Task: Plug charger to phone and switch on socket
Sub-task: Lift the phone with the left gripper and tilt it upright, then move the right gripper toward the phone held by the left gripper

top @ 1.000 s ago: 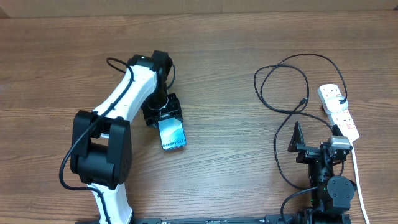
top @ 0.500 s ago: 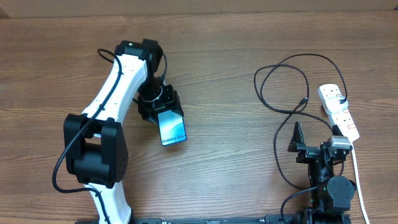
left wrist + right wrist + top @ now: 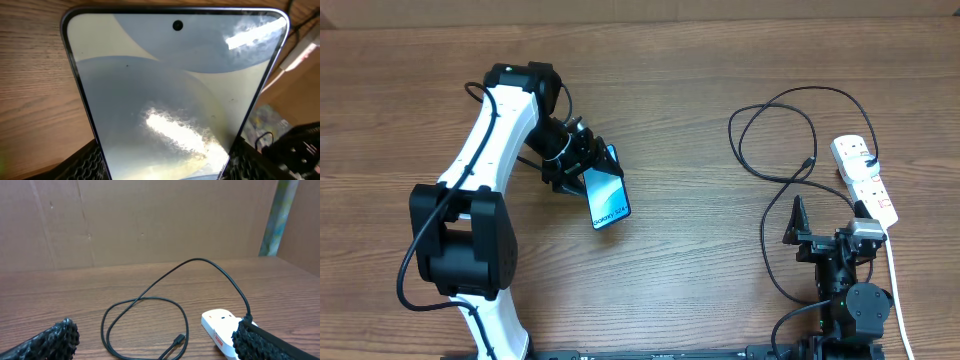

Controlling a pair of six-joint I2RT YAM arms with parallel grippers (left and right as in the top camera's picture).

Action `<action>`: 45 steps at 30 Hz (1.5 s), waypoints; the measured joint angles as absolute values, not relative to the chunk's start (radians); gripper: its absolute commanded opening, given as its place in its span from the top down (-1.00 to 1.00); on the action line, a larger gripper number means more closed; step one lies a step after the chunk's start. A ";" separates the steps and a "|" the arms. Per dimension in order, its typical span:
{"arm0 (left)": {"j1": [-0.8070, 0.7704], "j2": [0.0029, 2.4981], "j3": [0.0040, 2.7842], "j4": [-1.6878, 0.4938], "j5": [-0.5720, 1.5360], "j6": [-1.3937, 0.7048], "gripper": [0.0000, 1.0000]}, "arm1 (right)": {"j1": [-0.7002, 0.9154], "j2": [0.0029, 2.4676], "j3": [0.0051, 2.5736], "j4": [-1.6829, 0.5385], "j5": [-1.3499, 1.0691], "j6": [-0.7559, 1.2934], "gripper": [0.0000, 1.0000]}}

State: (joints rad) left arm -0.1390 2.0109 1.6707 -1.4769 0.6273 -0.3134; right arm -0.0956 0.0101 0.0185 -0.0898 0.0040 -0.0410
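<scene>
nearest you, your right gripper is held well above the wood at the table's front edge, its fingers spread wide with nothing between them. just beyond it lies the white power strip, running away from you along the right side, with the black plug of the charger cable in it. the cable loops loosely over the wood to the left of the strip, and its small connector tip lies free near the strip. across on the left half, your left gripper is clamped on one short end of the galaxy s24+ phone. the phone's screen faces up and it sits angled, well apart from the cable.
</scene>
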 measured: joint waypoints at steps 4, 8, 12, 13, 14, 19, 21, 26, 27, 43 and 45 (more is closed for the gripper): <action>-0.133 2.011 1.671 -1.498 0.653 -0.276 0.01 | -0.096 0.010 0.019 -0.089 0.004 -0.041 -1.00; -0.128 2.011 1.671 -1.531 0.660 -0.244 0.02 | -0.096 0.010 0.019 -0.089 0.004 -0.041 -0.99; -0.123 2.011 1.671 -1.538 0.666 -0.227 0.03 | -0.096 0.010 0.019 -0.089 0.004 -0.041 -1.00; -0.122 2.011 1.671 -1.539 0.672 -0.225 0.03 | -0.096 0.010 0.019 -0.089 0.004 -0.041 -1.00; -0.122 2.011 1.671 -1.538 0.679 -0.224 0.02 | -0.096 0.010 0.019 -0.089 0.004 -0.041 -0.99; -0.122 2.011 1.671 -1.538 0.733 -0.220 0.03 | -0.096 0.010 0.019 -0.090 0.004 -0.041 -1.00; -0.122 2.011 1.671 -1.539 0.746 -0.217 0.03 | -0.096 0.010 0.019 -0.090 0.004 -0.041 -1.00; -0.122 2.011 1.671 -1.541 0.771 -0.217 0.06 | -0.096 0.010 0.019 -0.090 0.004 -0.041 -1.00; -0.122 2.011 1.671 -1.541 0.776 -0.217 0.06 | -0.096 0.010 0.019 -0.090 0.004 -0.041 -1.00; -0.122 2.011 1.671 -1.542 0.793 -0.217 0.15 | -0.096 0.010 0.019 -0.089 0.004 -0.041 -1.00; -0.122 2.011 1.671 -1.540 0.793 -0.217 0.14 | -0.096 0.010 0.019 -0.089 0.004 -0.041 -1.00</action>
